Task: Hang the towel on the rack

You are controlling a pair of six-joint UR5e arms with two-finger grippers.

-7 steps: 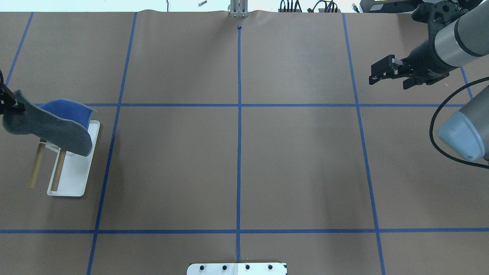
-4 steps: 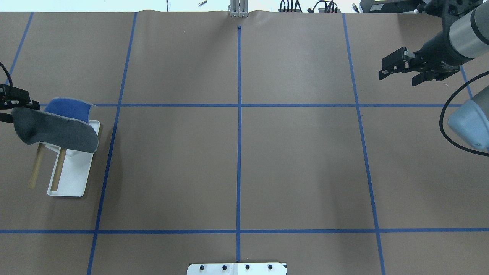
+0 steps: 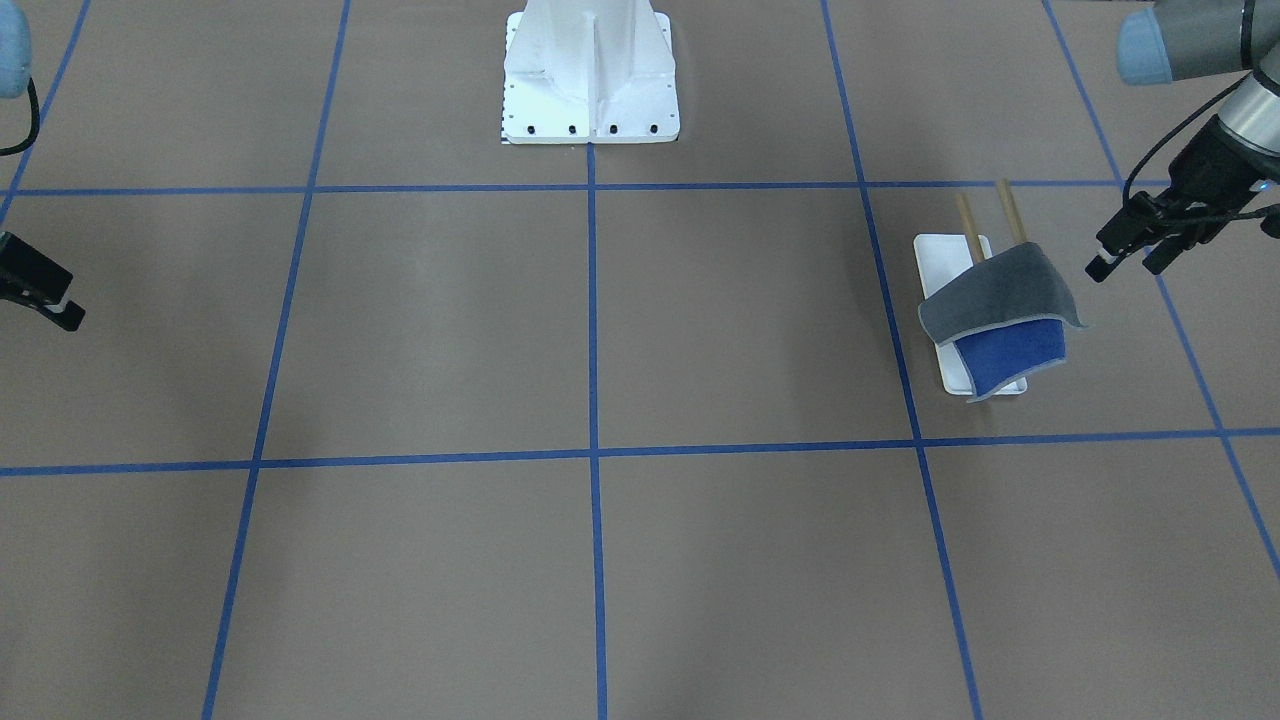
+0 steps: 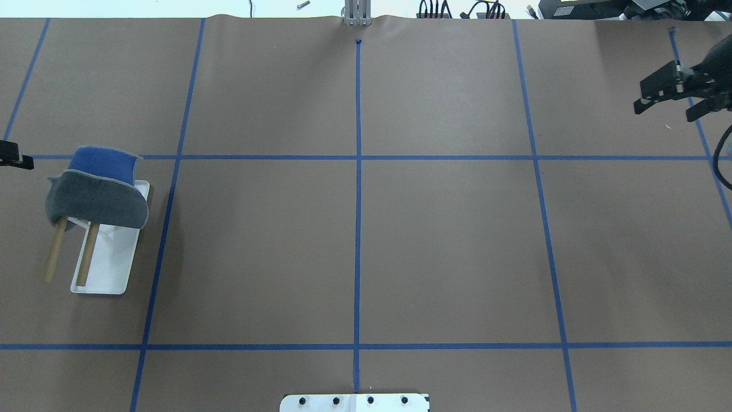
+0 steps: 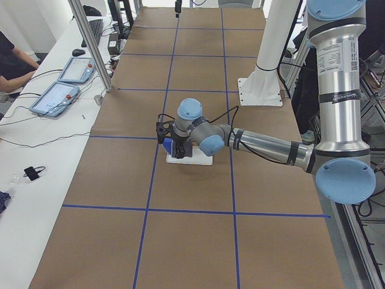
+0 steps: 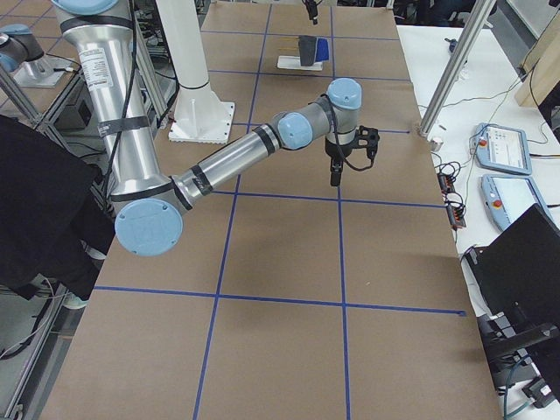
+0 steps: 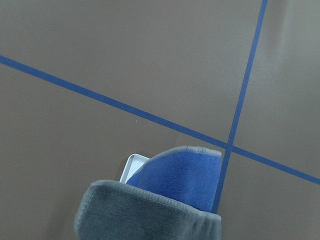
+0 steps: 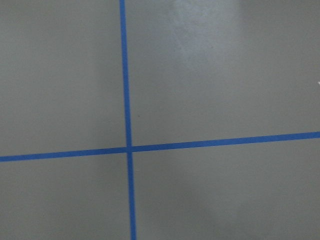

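The towel point(image 4: 97, 194), grey face up with its blue face showing at the far end, lies draped over the two tan rods point(image 4: 86, 260) of the rack point(image 4: 108, 269) at the table's left. It also shows in the front view point(image 3: 1000, 295) and in the left wrist view point(image 7: 165, 200). My left gripper point(image 3: 1123, 268) is open and empty, a little apart from the towel on its outer side; only its tip point(image 4: 14, 160) shows overhead. My right gripper point(image 4: 669, 103) is open and empty, far off at the table's back right.
The robot's white bolted pedestal point(image 3: 590, 80) stands at the table's near middle edge. Blue tape lines point(image 4: 357, 171) divide the brown table surface. Cables and small gear point(image 4: 457, 10) lie along the far edge.
My left gripper has let go of the towel and drawn back to the left. The towel has settled over the rods. My right gripper has moved further right.
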